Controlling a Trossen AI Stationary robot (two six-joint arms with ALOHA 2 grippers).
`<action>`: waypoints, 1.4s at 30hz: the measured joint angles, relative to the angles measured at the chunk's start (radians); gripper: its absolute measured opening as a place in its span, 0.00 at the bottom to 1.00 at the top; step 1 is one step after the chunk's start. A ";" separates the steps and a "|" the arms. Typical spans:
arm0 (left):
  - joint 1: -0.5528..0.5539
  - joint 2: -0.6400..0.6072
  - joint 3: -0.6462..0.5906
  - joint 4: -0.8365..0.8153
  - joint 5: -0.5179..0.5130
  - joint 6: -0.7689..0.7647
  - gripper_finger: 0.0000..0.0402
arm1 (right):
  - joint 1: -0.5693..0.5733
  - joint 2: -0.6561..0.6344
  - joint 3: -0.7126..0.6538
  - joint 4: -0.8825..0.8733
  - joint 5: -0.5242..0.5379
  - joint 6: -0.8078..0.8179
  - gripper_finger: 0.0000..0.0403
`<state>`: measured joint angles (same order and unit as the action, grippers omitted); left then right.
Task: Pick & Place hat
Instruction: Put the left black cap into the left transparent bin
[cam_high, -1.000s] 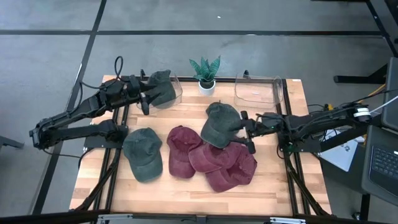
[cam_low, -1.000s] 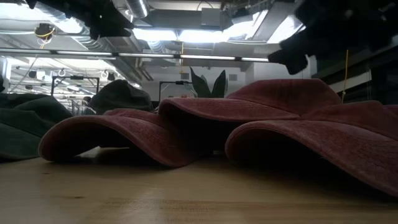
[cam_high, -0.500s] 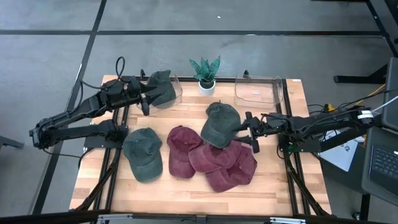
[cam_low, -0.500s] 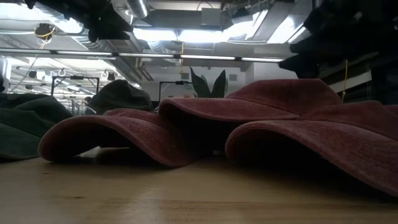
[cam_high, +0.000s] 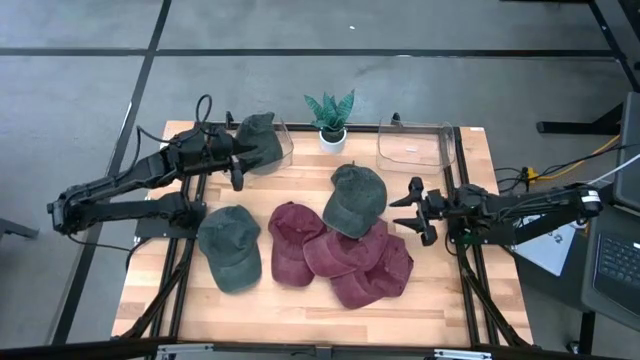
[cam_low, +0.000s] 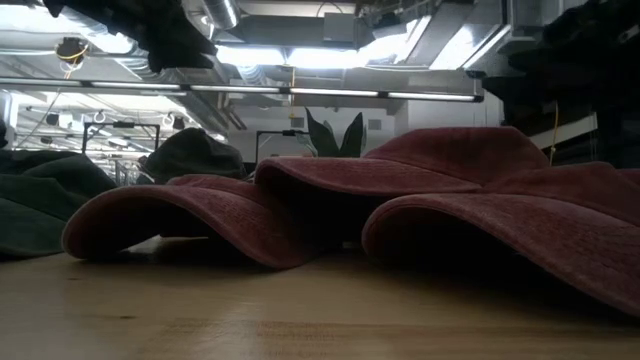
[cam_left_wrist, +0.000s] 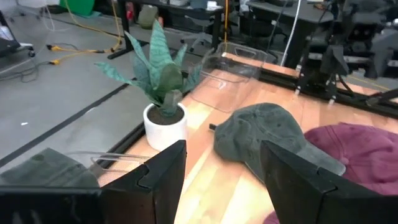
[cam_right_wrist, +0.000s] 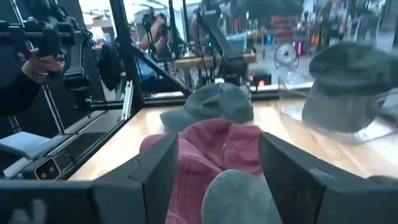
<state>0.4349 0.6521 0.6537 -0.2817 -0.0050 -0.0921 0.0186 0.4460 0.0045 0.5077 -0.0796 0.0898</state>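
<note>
While both fingers (cam_high: 236, 167) stand released, a rumpled green hat (cam_high: 356, 199) tops maroon hats (cam_high: 352, 262).

The robot has 2 long, thin black arms made of round tubes and chunky joints. The left arm (cam_high: 120, 185) has a black cable that loops up near its wrist. The right arm (cam_high: 520, 205) has thin cables and a small white part. Each arm ends in 2 flat, dark, boxy fingers (cam_left_wrist: 163, 180).
</note>
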 joint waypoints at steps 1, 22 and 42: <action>-0.005 0.006 0.000 0.000 0.000 0.000 0.50 | -0.005 -0.024 0.000 -0.016 0.004 -0.007 0.55; -0.109 0.042 0.000 -0.008 -0.002 -0.054 0.49 | -0.150 -0.441 0.011 -0.510 0.074 -0.079 0.55; -0.305 0.120 0.145 -0.537 0.051 -0.181 0.49 | -0.176 -0.442 0.013 -0.512 0.087 -0.019 0.55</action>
<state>0.1301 0.7724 0.7988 -0.8186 0.0456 -0.2733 -0.1570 0.0040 0.0177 -0.0048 0.0070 0.0703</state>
